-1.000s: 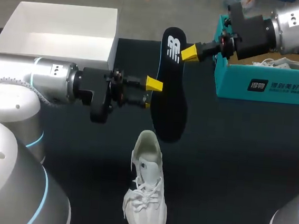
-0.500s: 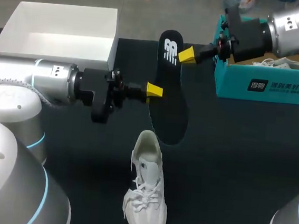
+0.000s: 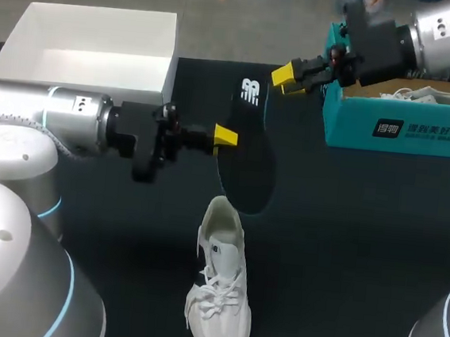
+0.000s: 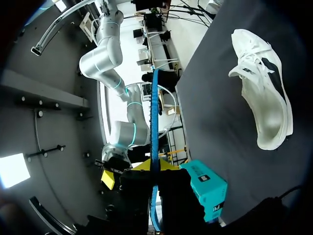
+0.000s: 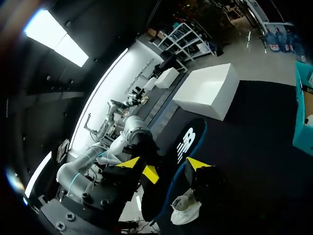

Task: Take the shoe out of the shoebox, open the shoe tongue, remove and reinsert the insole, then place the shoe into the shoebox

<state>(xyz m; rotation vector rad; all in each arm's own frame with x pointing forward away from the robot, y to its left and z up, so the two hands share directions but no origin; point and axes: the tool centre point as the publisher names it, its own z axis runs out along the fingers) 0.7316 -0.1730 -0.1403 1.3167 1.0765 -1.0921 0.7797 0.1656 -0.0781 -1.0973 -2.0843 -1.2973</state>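
1. One black insole (image 3: pixel 248 159): pinched by its edge in the left gripper (image 3: pixel 226 135), whose fingers are closed on it, and held near the heel of the shoe.
2. The right gripper (image 3: pixel 288 76) has its fingers spread with nothing in them. It sits just beside the insole's logo end, not touching.
3. One white shoe (image 3: pixel 219 291) lies on the table (image 3: pixel 344 252).
4. One teal shoebox (image 3: pixel 396 129), with white laces showing inside.
5. One white box (image 3: pixel 94 40), on the left arm's side of the table.

The table (image 3: pixel 361 245) is black and matte, and from above it fills nearly the whole view. Its far edge runs straight across. Soft, even light lies on it.
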